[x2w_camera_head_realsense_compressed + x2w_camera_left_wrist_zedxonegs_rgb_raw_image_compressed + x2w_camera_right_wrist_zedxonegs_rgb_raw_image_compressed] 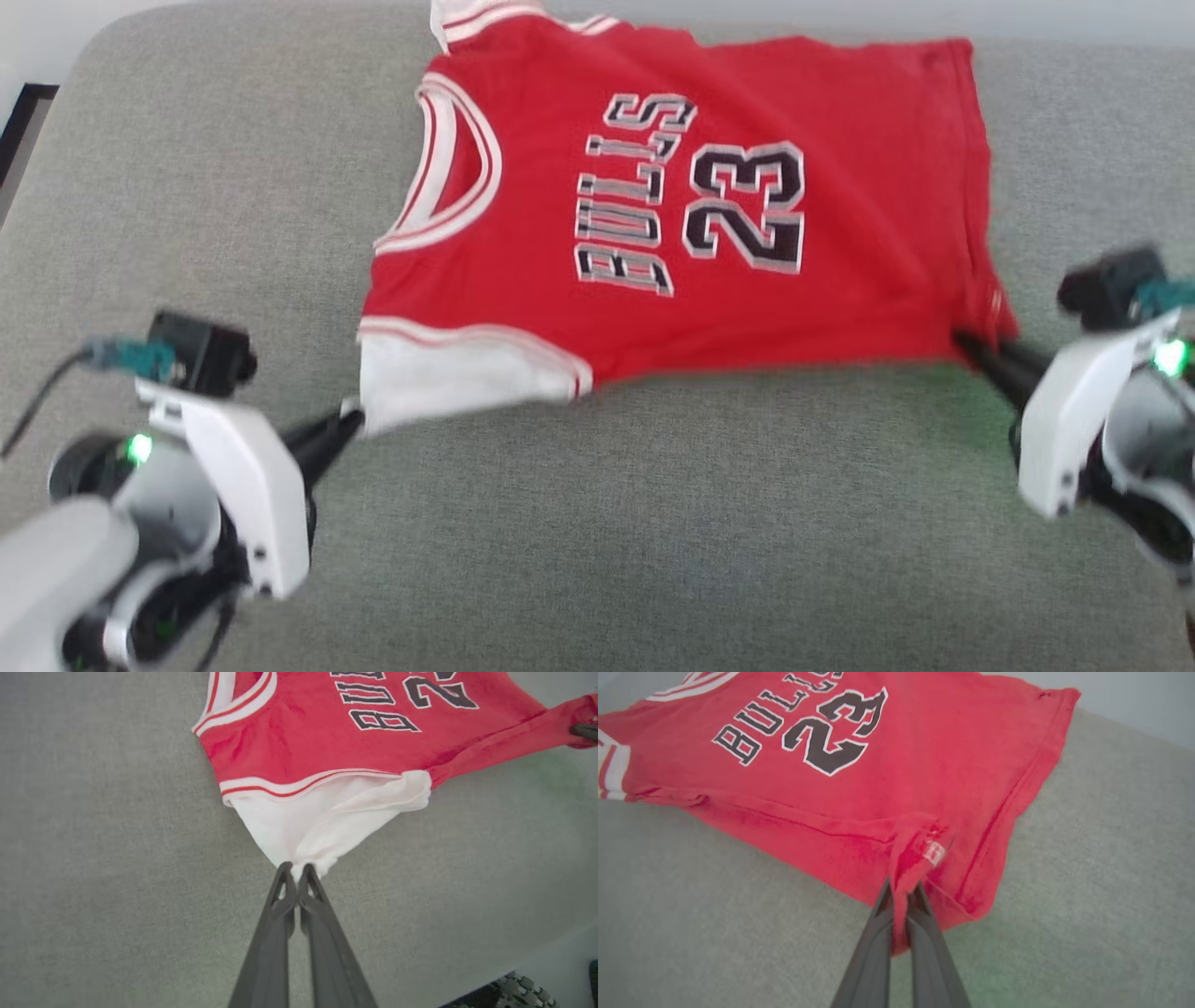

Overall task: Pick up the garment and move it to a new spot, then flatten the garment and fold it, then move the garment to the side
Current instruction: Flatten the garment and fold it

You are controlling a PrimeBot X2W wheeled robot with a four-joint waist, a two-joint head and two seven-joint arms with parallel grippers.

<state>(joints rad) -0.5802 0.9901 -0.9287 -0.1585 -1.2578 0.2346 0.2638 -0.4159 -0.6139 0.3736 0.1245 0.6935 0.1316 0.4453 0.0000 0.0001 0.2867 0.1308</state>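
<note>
Now reaching in from the lower left of the head view with the left gripper (358,422), pale forearm low, angling the dark fingers up and to the right toward the shirt (840,159). Pinching the tip of the white sleeve (299,826) between fully closed fingers, bunching the cloth to a point right at the tips in the left wrist view and drawing it taut from there.

Coming in from the right edge of the head view with the right gripper (963,342), angling its fingers up and to the left. Clamping tight on the near hem corner (906,858), gathering a red fold with a small white label (934,851) between the fingers. Stretching the near edge of the shirt between the two grippers, well apart from each other.

Lying print up on the grey cushion (653,523), neck to the robot's left and hem to its right, reading "BULLS 23" sideways in dark letters with white outline.

Burying both sets of fingertips in cloth in the head view. Cutting off the far sleeve at the top edge of that view, and blurring the whole of it slightly. Not telling whether the stretched near edge is touching the cushion or lifting just off it. Showing a dark strip (23,121) at the left edge beyond the cushion, too little to name.
</note>
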